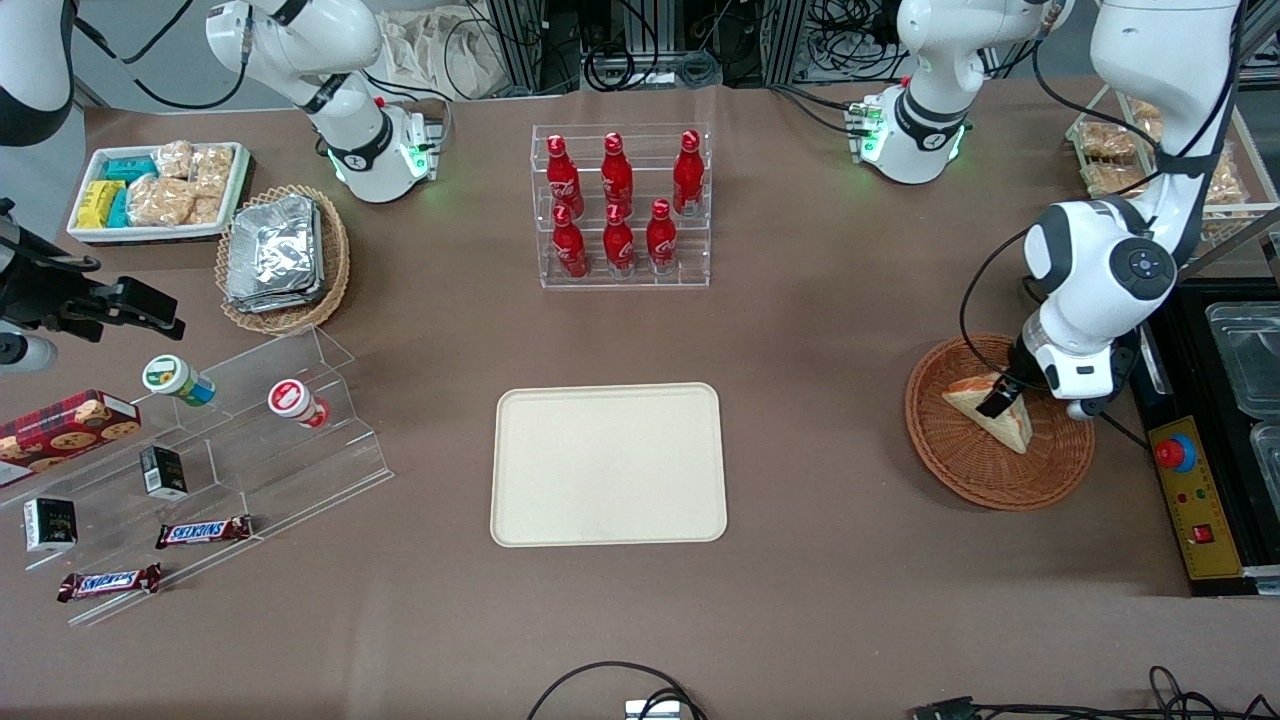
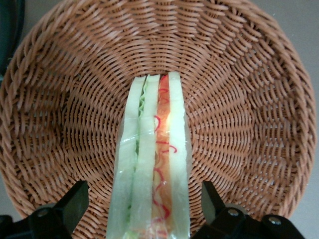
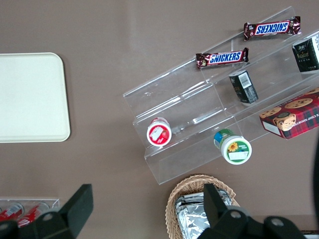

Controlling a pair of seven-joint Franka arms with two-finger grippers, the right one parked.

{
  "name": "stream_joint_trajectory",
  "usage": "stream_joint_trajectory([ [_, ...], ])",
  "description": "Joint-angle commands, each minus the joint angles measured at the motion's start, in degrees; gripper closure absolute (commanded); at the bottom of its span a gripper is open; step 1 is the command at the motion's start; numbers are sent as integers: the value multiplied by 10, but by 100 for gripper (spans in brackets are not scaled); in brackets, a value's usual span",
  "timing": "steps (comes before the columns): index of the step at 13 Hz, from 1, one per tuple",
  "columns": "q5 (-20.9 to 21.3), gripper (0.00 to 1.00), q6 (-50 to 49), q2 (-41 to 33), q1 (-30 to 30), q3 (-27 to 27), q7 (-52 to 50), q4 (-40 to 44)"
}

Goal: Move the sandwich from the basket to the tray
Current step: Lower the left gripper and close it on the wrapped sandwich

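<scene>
The sandwich (image 1: 1010, 422) is a wrapped triangular wedge lying in the round reddish-brown wicker basket (image 1: 990, 475) toward the working arm's end of the table. In the left wrist view the sandwich (image 2: 154, 159) shows white bread with green and red-orange filling on the basket's weave (image 2: 75, 99). My gripper (image 1: 1000, 396) hangs over the basket and stands open, its black fingers (image 2: 75, 201) straddling the wedge with a gap on each side. The cream tray (image 1: 608, 465) lies bare at the table's middle, well apart from the basket.
A clear rack of red bottles (image 1: 622, 205) stands farther from the front camera than the tray. A control box with a red button (image 1: 1176, 452) lies beside the basket. Toward the parked arm's end are a foil-pack basket (image 1: 285, 255), a white snack bin (image 1: 160, 190) and an acrylic snack shelf (image 1: 210, 450).
</scene>
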Motion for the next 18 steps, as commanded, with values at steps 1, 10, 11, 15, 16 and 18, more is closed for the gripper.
stream_joint_trajectory([
  [1, -2, 18, 14, -2, 0, -1, -10, -8],
  [10, 7, 91, -43, -47, -4, -22, 4, 16],
  [11, 8, 91, -78, -53, -4, -35, 21, 40],
  [15, 7, 91, -275, -47, -5, -84, 106, 196],
  [16, 7, 91, -303, -39, -5, -95, 122, 228],
  [18, 7, 91, -333, -27, -9, -117, 136, 274],
])
